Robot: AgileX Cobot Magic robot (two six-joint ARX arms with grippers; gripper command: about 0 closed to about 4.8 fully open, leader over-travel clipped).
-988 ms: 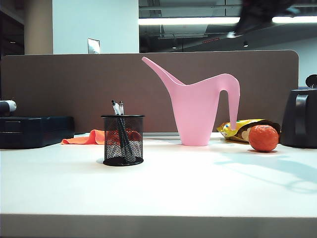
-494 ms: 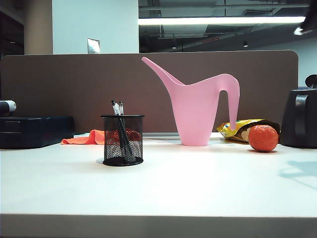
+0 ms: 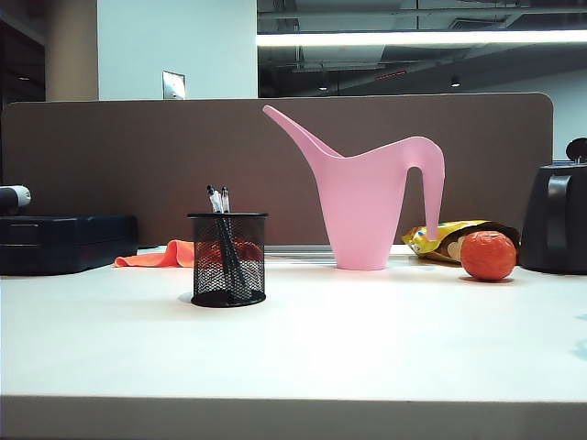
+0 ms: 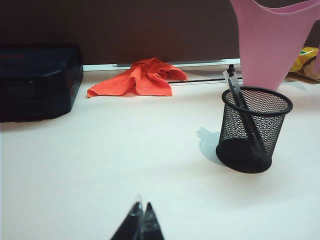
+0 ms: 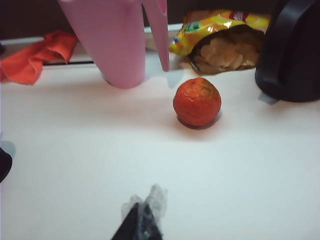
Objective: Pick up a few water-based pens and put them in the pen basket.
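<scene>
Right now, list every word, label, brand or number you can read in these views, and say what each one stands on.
No text reads clearly in any view.
Yellow snack bag: coloured printing near its top edge, too blurred to read.
Black case: faint reddish marking on its lid, too dim to read.
Wall plaque: too small to tell.
Pen basket, water-based pens, pink watering can, orange ball: no markings visible.

We saw a pink watering can (image 3: 367,206) upright at the back of the white table (image 3: 348,348), an orange ball (image 3: 487,255) beside an open chip bag (image 3: 440,238), an orange cloth (image 3: 160,256), a black case (image 3: 64,242) far left, and a black jug (image 3: 555,218) far right.
</scene>
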